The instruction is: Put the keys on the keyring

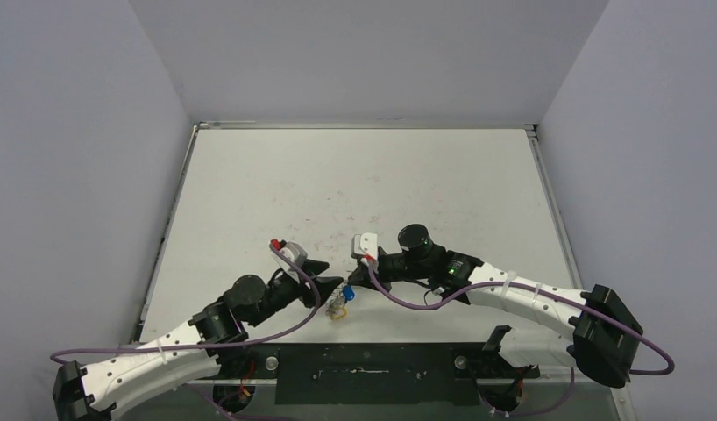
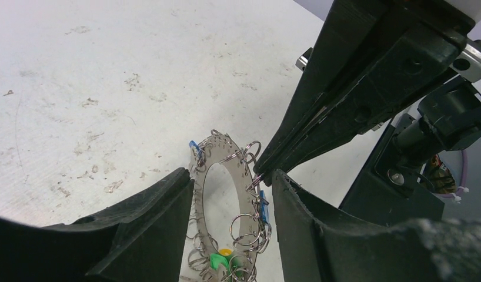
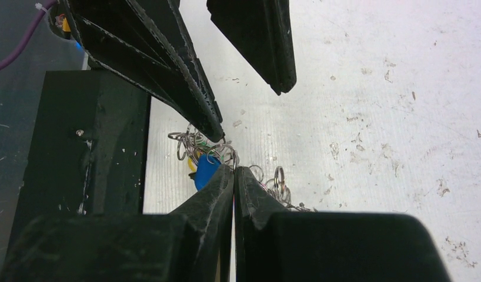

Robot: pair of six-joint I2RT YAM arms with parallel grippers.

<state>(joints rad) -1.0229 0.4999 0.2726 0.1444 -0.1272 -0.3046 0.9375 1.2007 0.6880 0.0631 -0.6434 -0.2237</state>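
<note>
The keyring sits near the near edge of the counter, with the keys bunched by their coloured tags among its lower loops. The right end effector is clenched on what looks like one thin edge loop. The left end effector straddles the ring, fingers apart, grasping nothing. So slight a pinch could let the ring swing or slip, and the left fingers, if they close, might nip loose loops and flick keys away.

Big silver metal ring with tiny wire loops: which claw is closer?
Right. The right claw is shut on the looped edge of the big silver metal ring. The left claw is open, one finger on each side, not touching.
</note>
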